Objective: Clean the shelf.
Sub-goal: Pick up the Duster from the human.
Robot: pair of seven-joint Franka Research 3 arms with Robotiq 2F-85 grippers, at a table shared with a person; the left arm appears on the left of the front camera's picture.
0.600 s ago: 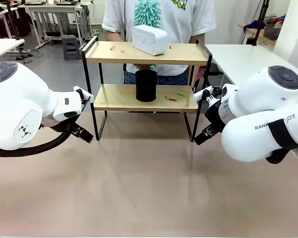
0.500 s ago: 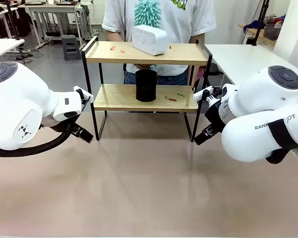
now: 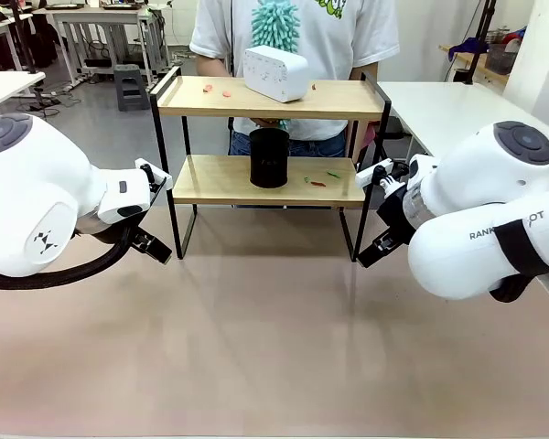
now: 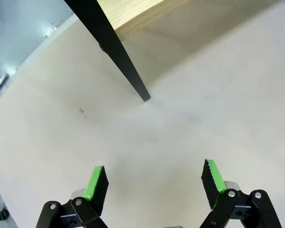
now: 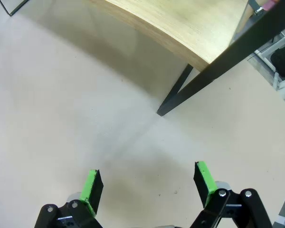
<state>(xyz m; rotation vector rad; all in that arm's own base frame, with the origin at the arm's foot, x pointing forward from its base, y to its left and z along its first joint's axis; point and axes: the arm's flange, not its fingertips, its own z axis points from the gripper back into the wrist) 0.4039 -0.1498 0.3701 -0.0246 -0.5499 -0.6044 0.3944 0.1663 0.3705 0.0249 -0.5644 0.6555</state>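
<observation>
While the two arms hold the same low pose as half a second ago, the only shift is slight: the teal duster in front of the person has drifted a touch sideways, so I judge that the cleaning has not really begun. The shelf stands at the far middle of the table, between the arms and just before the person. It has two pale, smooth-grained wood boards in a thin, matte black metal frame. A rounded white box sits tilted on the upper board, and a black cylinder stands upright on the lower one. Small red and green scraps lie to the cylinder's right, and a few reddish ones lie on the upper board. The left gripper hangs over bare table near a front leg, its green-padded fingers spread wide and empty. The right gripper, near the opposite leg, is likewise spread and holds nothing. The tabletop looks dull, beige and faintly speckled.
</observation>
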